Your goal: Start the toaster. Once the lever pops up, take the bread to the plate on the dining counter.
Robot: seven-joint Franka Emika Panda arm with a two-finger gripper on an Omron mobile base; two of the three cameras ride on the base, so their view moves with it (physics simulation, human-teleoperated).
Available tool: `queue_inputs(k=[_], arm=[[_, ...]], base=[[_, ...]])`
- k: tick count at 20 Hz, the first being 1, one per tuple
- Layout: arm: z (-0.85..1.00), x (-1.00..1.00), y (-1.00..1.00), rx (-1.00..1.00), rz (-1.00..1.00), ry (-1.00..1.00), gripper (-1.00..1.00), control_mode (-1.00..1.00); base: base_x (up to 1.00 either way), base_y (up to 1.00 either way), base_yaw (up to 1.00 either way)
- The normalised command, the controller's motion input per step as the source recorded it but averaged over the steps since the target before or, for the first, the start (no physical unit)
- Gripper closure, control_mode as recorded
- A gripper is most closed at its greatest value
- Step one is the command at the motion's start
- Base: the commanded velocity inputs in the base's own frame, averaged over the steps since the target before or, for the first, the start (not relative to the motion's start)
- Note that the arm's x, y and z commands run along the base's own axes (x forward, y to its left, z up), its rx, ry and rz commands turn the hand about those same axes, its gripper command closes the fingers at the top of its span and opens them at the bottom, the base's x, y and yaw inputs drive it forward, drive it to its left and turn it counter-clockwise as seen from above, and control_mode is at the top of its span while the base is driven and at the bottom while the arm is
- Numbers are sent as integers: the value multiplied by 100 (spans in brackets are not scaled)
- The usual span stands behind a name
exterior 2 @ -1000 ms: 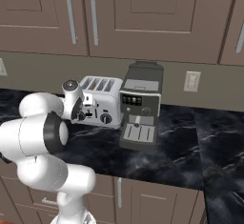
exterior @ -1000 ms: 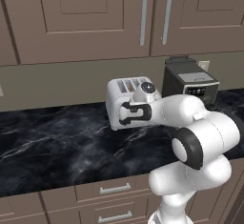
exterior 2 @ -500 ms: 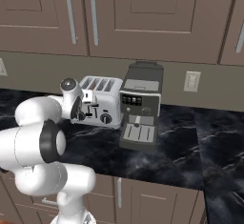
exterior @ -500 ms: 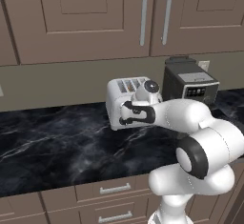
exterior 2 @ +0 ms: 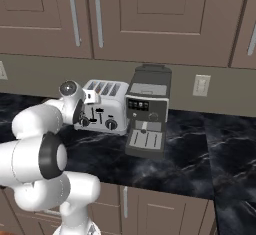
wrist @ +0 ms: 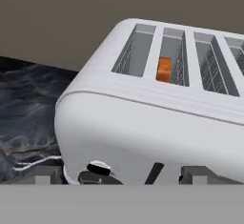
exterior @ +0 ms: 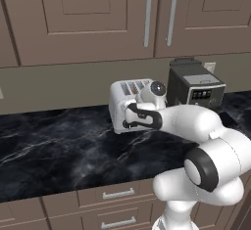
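Observation:
The silver-white toaster stands on the black marble counter against the wall. The bread, a small orange-brown slice, sits low in the second slot from the left in the hand view. My gripper is open at the toaster's front face, its fingertips spread wide near the base with nothing gripped. A black knob and a dark lever slot lie between the tips. The plate and the dining counter are out of view.
A tall black coffee machine stands right beside the toaster. Brown wall cabinets hang above. The counter runs left of the toaster, with drawers below its edge.
The arm's elbow has swung right and lower while the hand stays at the toaster's front. The jaws have opened a little wider.

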Motion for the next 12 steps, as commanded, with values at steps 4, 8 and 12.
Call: queue_inputs(k=[4, 8, 12], arm=[[24, 0, -2, 0, 0, -7, -100, -100], [16, 0, -12, 2, -4, -10, -100, -100], [13, 0, -19, 3, -6, -9, -100, -100]], base=[[0, 0, 0], [0, 0, 0], [0, 0, 0]])
